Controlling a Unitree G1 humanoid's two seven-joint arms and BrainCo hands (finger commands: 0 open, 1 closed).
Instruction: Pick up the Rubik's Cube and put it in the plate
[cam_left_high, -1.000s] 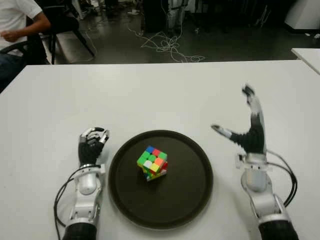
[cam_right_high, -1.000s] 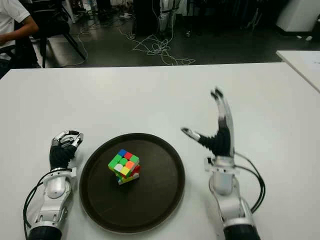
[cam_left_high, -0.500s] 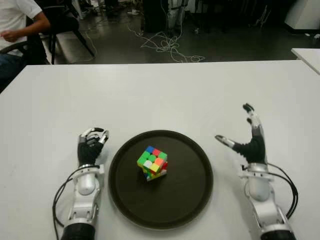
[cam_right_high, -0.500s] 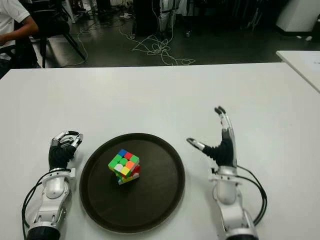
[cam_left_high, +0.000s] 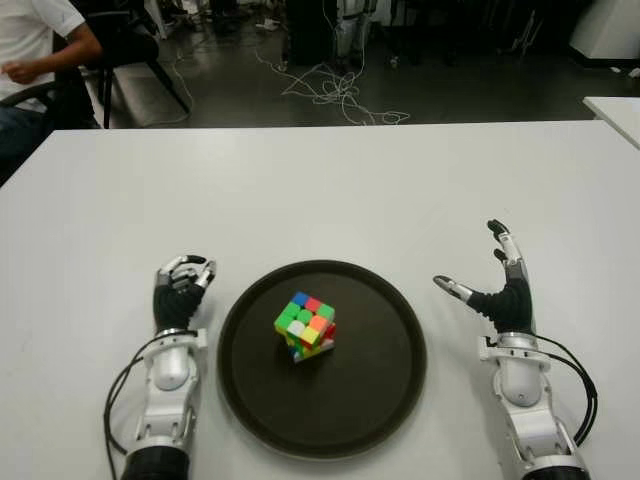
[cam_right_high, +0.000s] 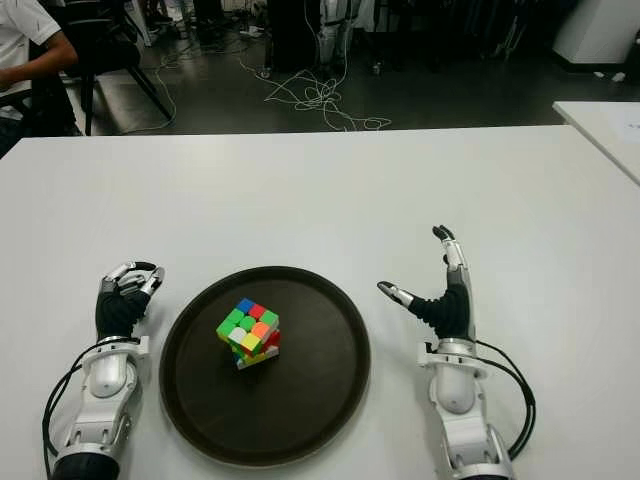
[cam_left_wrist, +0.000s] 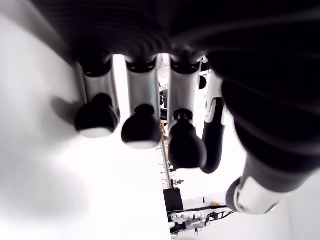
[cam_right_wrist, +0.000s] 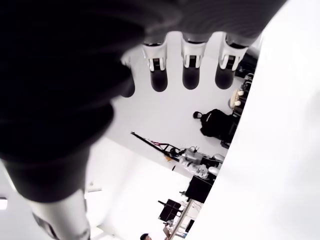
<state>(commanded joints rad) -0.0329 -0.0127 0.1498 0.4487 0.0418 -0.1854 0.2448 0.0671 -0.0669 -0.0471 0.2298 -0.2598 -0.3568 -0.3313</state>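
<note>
The multicoloured Rubik's Cube (cam_left_high: 305, 325) sits inside the round dark-brown plate (cam_left_high: 385, 395), a little left of the plate's centre, tilted with one corner towards the robot. Neither hand touches it. By the look of things the placing is done, and what is left is a clean retreat.

The right hand (cam_left_high: 503, 290) is to the right of the plate on the white desk (cam_left_high: 330, 190), palm facing the plate, fingers (cam_left_high: 512, 262) straight and spread, thumb stuck out towards the rim. It holds nothing; its wrist view shows bare fingertips with only the room beyond them.

The left hand (cam_left_high: 180, 290) is to the left of the plate, fingers curled in on themselves, nothing in them. Its wrist view shows the rounded tips folded close to the palm, empty.

To finish well, the right hand should draw away from the plate, outward and back, with the thumb kept clear of the rim. That thumb is the nearest part to the plate, and a nudge there could slide the plate and topple the tilted cube. No need to reach in and straighten anything; the cube is well within the rim. The left hand can be left idle.

Far off at the upper left, a seated person (cam_left_high: 35, 45) in a white shirt, well away from the work.
</note>
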